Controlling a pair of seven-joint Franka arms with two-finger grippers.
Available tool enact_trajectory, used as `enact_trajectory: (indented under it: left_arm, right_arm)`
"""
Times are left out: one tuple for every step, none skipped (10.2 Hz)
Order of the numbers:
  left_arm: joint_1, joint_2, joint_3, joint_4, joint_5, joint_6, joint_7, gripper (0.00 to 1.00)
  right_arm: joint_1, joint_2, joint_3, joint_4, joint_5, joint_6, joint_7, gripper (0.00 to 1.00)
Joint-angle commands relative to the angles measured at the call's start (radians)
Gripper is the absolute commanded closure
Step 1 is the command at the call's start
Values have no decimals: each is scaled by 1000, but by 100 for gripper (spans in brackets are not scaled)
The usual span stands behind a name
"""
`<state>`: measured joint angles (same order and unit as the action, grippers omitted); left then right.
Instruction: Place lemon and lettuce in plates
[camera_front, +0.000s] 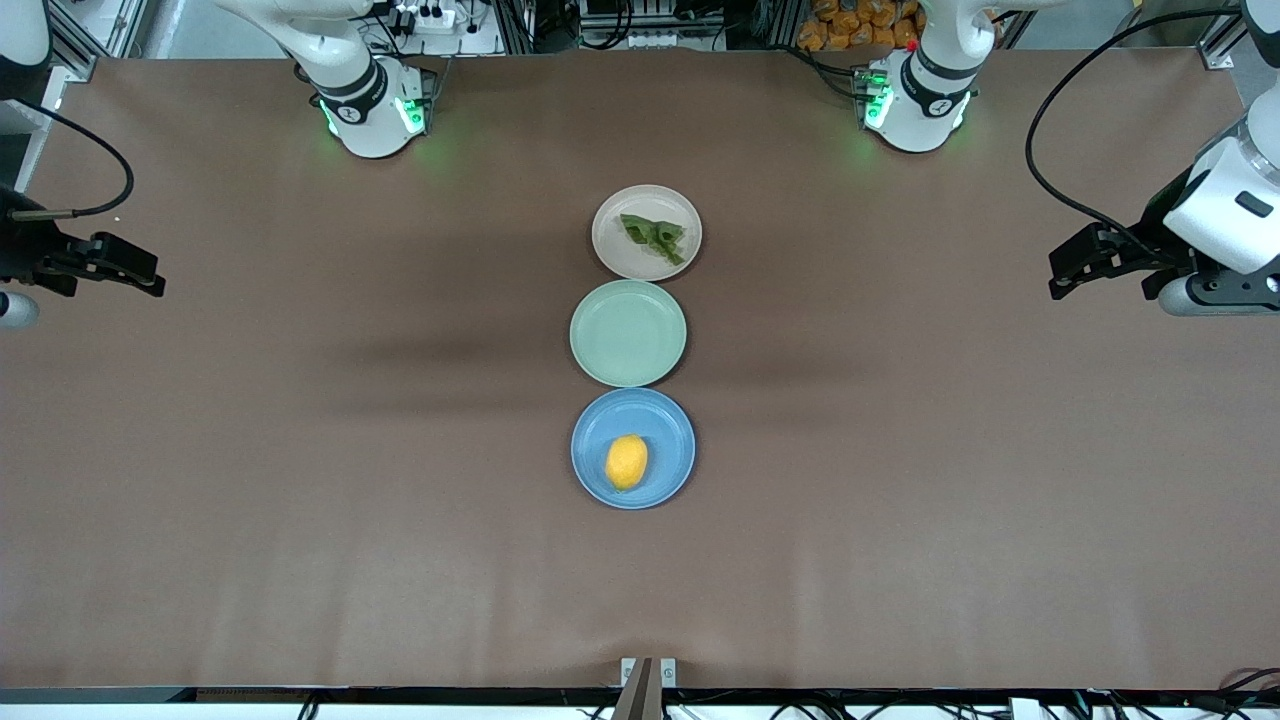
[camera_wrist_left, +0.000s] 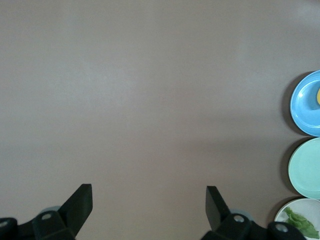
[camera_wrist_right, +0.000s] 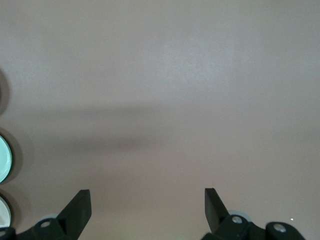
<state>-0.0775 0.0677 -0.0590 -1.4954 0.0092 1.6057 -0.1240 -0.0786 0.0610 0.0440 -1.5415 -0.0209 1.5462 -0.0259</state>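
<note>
Both grippers, left (camera_front: 1062, 275) and right (camera_front: 150, 280), hang open and empty over bare brown table ends; yellow oval lemon (camera_front: 626, 462) sits in round blue plate (camera_front: 670, 420), wrinkly green lettuce (camera_front: 655, 238) in beige plate (camera_front: 615, 250).

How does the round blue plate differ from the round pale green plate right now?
The round blue plate holds the oval yellow lemon; the round pale green plate holds nothing. The blue plate lies nearer the front camera, the green one in the row's middle. Both are round, shallow and look alike in size.
</note>
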Motion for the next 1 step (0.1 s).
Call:
enact_trajectory:
  left_arm:
    - [-1,-19,4,-9,-9,-10,20,0]
  right_arm:
    - [-18,-9,16,-15,13,12,17,0]
